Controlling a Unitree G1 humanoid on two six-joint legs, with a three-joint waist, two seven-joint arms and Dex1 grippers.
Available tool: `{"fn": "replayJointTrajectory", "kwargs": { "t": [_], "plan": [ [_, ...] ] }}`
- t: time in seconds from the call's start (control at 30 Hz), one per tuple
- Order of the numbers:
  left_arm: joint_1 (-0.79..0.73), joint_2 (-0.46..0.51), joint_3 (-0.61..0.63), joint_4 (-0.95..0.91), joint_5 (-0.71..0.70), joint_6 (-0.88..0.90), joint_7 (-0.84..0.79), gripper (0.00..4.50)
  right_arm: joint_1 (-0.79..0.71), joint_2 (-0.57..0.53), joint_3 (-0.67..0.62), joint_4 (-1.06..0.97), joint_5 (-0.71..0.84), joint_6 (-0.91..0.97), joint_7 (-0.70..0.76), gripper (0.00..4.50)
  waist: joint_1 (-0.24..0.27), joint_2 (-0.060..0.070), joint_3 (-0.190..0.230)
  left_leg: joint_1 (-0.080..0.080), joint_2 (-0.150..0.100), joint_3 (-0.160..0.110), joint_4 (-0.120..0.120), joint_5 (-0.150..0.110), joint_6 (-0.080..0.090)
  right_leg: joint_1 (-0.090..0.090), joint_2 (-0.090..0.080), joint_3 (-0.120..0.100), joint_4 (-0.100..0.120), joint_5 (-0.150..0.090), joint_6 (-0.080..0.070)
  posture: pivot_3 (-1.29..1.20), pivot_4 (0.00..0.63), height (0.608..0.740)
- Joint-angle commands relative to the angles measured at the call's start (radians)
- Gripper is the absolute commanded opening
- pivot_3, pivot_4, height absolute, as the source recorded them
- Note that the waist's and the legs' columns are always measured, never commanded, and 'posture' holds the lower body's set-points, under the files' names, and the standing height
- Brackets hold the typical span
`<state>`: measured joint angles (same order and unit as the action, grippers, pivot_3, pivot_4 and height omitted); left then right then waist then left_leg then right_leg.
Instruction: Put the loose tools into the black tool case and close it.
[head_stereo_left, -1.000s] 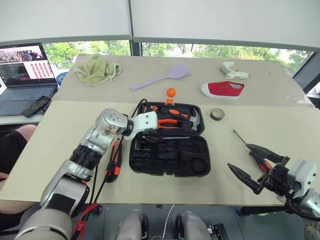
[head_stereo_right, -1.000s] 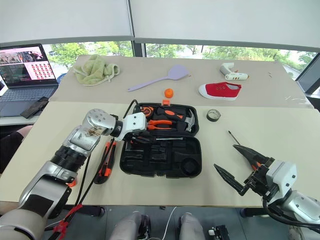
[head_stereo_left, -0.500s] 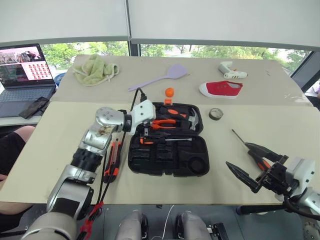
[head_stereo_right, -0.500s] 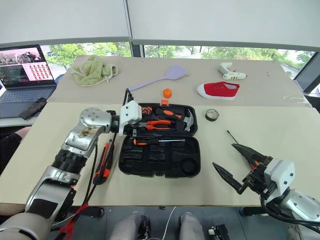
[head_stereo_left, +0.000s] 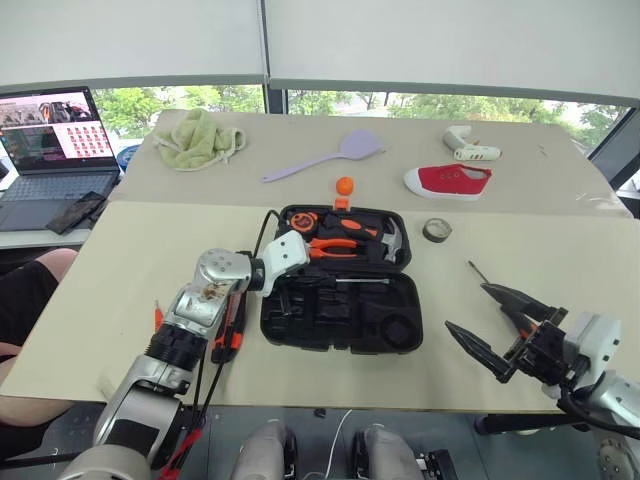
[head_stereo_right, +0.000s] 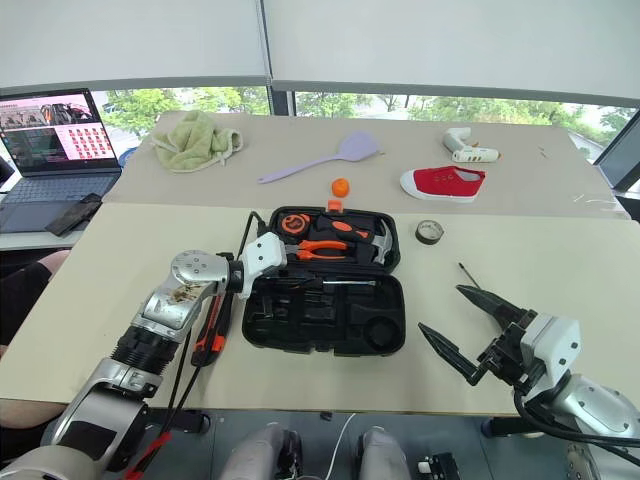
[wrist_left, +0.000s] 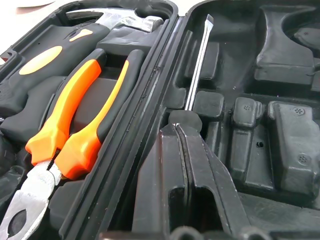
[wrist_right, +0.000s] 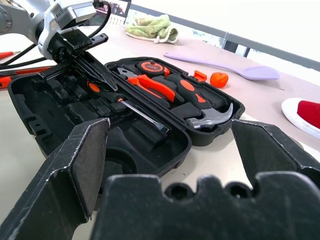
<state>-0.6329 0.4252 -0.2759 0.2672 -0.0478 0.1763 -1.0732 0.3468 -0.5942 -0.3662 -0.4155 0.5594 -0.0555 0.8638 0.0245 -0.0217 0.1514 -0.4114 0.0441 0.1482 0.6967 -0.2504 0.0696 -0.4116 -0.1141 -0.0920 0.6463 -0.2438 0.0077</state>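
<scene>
**Change noted.** Half a second ago the left gripper (wrist_left: 180, 131) stood raised over the hinge end of the black tool case (head_stereo_left: 400, 342) with its fingers parted. It has now come down onto the left end of the near half, and its fingers are pressed together with nothing between them. Their joined tips rest at the shaft end of the handle of the stowed screwdriver (wrist_right: 135, 112). Its shaft lies in the long slot beside the hinge and points away from the gripper. In my judgement that tool has been let go and is being pushed home, so one of the loose tools counts as stowed. The case is open, so closing it is not yet due.

**Items, from the left.**
- A small orange sliver lies on the table beside the left forearm. It may be the tester screwdriver (head_stereo_left: 157, 315), but it is too small to confirm.
- The utility knife (head_stereo_left: 230, 330) lies on the table just outside the case's left wall. It is near the left gripper and under that arm.
- The pliers (head_stereo_left: 335, 243) and the hammer (head_stereo_left: 390, 240) sit in the far half of the case.
- The tape roll (head_stereo_left: 435, 230) lies on the table off the case's far right corner, well apart from both grippers.
- The second screwdriver (head_stereo_left: 478, 272) lies on the table to the right. Its shaft shows just beyond the right gripper (head_stereo_left: 467, 307).

**Right gripper.** Its fingers are spread wide and hold nothing. It hangs off the case's near right corner and touches nothing.
</scene>
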Motion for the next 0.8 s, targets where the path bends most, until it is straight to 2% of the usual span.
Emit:
{"fn": "replayJointTrajectory", "kwargs": {
  "t": [0.03, 0.07, 0.3, 0.4, 0.5, 0.57, 0.6, 0.63, 0.77, 0.8],
  "plan": [
    [0.008, -0.002, -0.069, 0.032, 0.059, 0.040, -0.001, 0.05, 0.024, 0.008, -0.028, -0.038, 0.007, 0.004, -0.015, 4.50, 0.001, 0.000, 0.000, 0.003, 0.000, 0.000, 0.000, -0.002, 0.003, 0.003, 0.000, 0.000, -0.001, 0.000, 0.000, 0.00, 0.150, 0.740],
    [0.008, -0.002, -0.077, 0.037, 0.067, 0.045, 0.004, 0.05, 0.028, 0.009, -0.029, -0.038, 0.007, 0.004, -0.017, 4.50, 0.001, 0.001, -0.001, 0.005, 0.000, 0.000, -0.001, -0.005, 0.008, 0.006, 0.000, -0.001, -0.001, 0.000, 0.000, 0.00, 0.150, 0.740],
    [0.022, -0.040, -0.012, 0.063, 0.017, -0.022, 0.042, 0.05, 0.098, 0.022, -0.070, -0.018, 0.008, -0.003, -0.027, 4.50, 0.012, 0.009, -0.008, 0.007, 0.000, -0.001, 0.000, -0.006, 0.010, 0.008, -0.002, -0.001, -0.002, 0.000, 0.000, 0.00, 0.150, 0.740],
    [0.046, -0.042, 0.105, -0.006, -0.113, -0.078, 0.011, 0.05, 0.133, 0.035, -0.134, 0.009, 0.018, -0.018, -0.041, 4.50, 0.011, 0.009, -0.008, 0.007, 0.000, -0.001, 0.000, -0.007, 0.010, 0.008, -0.002, 0.000, -0.003, 0.000, 0.000, 0.00, 0.150, 0.740],
    [0.109, 0.016, 0.258, -0.099, -0.301, -0.105, -0.099, 0.69, 0.209, 0.054, -0.217, 0.066, 0.026, -0.036, -0.019, 4.50, 0.009, 0.008, -0.008, 0.004, 0.001, -0.001, -0.001, -0.006, 0.010, 0.005, -0.001, 0.000, -0.003, 0.000, 0.000, 0.00, 0.150, 0.740],
    [0.176, 0.077, 0.347, -0.149, -0.404, -0.104, -0.182, 1.32, 0.256, 0.068, -0.265, 0.113, 0.012, -0.067, -0.003, 4.50, 0.002, 0.009, -0.008, 0.004, 0.002, -0.001, -0.001, -0.006, 0.009, 0.004, -0.001, 0.000, -0.003, 0.000, -0.001, 0.00, 0.150, 0.740],
    [0.221, 0.122, 0.372, -0.164, -0.415, -0.089, -0.201, 1.87, 0.272, 0.077, -0.285, 0.139, 0.000, -0.085, -0.003, 4.50, -0.002, 0.009, -0.008, 0.005, 0.003, -0.001, -0.002, -0.006, 0.008, 0.005, -0.001, -0.001, -0.003, -0.001, -0.002, 0.00, 0.150, 0.740],
    [0.262, 0.157, 0.390, -0.179, -0.423, -0.078, -0.216, 2.03, 0.282, 0.084, -0.300, 0.160, -0.009, -0.100, -0.007, 4.50, -0.009, 0.010, -0.008, 0.005, 0.003, -0.001, -0.002, -0.007, 0.008, 0.005, -0.001, 0.000, -0.003, -0.001, -0.002, 0.00, 0.150, 0.740],
    [0.436, 0.253, 0.498, -0.208, -0.462, -0.132, -0.275, 3.59, 0.336, 0.113, -0.341, 0.239, -0.021, -0.135, 0.001, 4.50, -0.019, 0.013, -0.010, 0.009, 0.004, -0.001, -0.004, -0.008, 0.006, 0.007, -0.001, 0.001, -0.004, -0.002, -0.002, 0.00, 0.150, 0.740],
    [0.488, 0.278, 0.533, -0.197, -0.459, -0.152, -0.286, 3.86, 0.353, 0.121, -0.345, 0.256, -0.023, -0.142, 0.007, 4.50, -0.018, 0.013, -0.010, 0.009, 0.004, -0.001, -0.004, -0.008, 0.006, 0.006, -0.001, 0.001, -0.004, -0.003, -0.002, 0.00, 0.150, 0.740]
  ]
}}
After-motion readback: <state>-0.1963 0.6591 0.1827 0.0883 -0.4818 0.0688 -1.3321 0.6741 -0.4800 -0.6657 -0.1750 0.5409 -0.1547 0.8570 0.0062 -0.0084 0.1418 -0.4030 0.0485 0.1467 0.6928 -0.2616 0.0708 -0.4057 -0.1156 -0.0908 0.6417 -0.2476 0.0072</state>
